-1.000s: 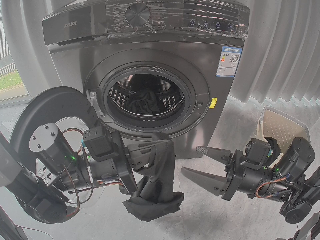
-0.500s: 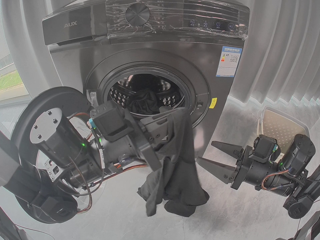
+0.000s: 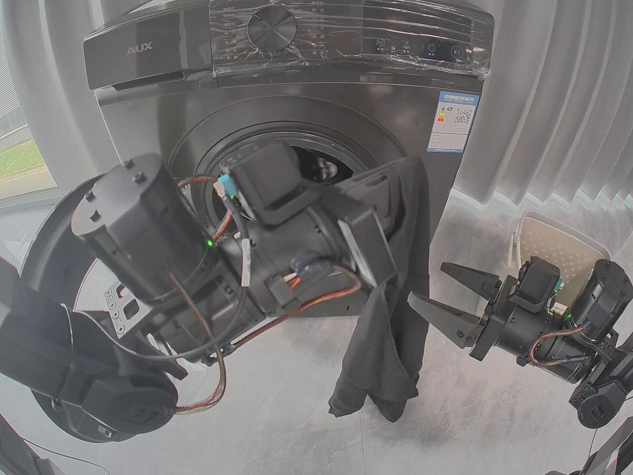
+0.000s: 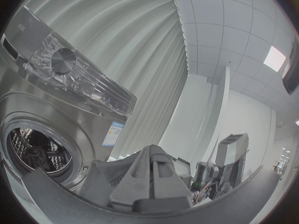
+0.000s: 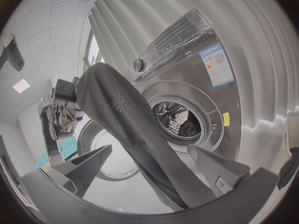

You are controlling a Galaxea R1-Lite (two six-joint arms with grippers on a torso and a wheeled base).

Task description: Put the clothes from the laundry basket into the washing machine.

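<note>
The left gripper is squeezing a dark cloth – its fingers are pressed together on the top of it. The cloth is draping over the fingers and hanging straight down below them, with its loose end dangling in the air above the floor.

The washer is standing just behind the left gripper. Its round door is swinging wide open, off to the side behind the left arm. The drum is showing past the gripper, and a dark piece of clothing is lying inside it.

The right gripper is hanging lower than the left one, near the hanging cloth on the side away from the door. Its two fingers are spread apart and are holding nothing – the cloth is hanging in front of the gap between them, not touching them as far as the head view shows.

The basket is sitting on the floor behind the right gripper, next to the washer and by the curtain. Another dark piece is lying in the basket, off to the side of the right gripper.
</note>
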